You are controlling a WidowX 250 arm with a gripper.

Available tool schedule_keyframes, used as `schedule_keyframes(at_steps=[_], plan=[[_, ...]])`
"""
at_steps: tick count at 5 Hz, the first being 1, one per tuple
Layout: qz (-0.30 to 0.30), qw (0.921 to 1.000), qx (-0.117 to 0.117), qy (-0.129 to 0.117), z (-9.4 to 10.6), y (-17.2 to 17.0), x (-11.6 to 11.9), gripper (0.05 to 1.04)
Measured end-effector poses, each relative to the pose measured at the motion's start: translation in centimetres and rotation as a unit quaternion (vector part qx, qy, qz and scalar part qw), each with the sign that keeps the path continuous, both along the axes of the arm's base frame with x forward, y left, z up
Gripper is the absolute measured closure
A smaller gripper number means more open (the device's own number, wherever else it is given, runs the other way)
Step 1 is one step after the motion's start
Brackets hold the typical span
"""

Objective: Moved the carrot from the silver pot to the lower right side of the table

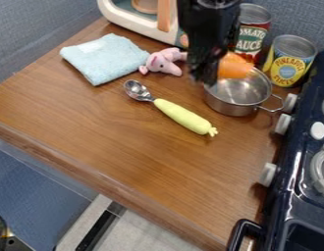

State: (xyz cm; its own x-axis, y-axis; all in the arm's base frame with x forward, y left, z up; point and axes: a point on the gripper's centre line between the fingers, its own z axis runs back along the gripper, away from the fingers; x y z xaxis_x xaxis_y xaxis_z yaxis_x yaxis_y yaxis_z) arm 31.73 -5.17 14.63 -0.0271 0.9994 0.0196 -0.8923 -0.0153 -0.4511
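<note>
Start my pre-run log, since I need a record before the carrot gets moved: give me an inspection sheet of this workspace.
Surface: brown wood-grain table.
Job's things: orange carrot at the silver pot, by its far side; whether it is gripped, I cannot tell.
Clutter: blue cloth, pink plush toy, metal scoop with yellow handle, two cans behind the pot.
End effector: beside the carrot, at the pot's left in view.
Cables: nothing seen.
Surroundings: dark stove at right, cream toy appliance at the back.
</note>
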Motion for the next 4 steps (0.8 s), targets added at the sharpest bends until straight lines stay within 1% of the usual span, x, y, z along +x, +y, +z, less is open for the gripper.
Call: schedule_keyframes(at_steps=[1,2,3,4], plan=[[0.005,0.9997,-0.013,0.018,-1.0,-1.4,-4.1,0.446],[0.026,0.9974,-0.026,0.062,-3.8,-1.5,-7.6,0.446],[0.016,0.9962,-0.009,0.085,-5.4,-1.9,-9.2,0.446],[-0.001,0.9942,-0.007,0.107,-7.0,-2.4,-9.2,0.446]])
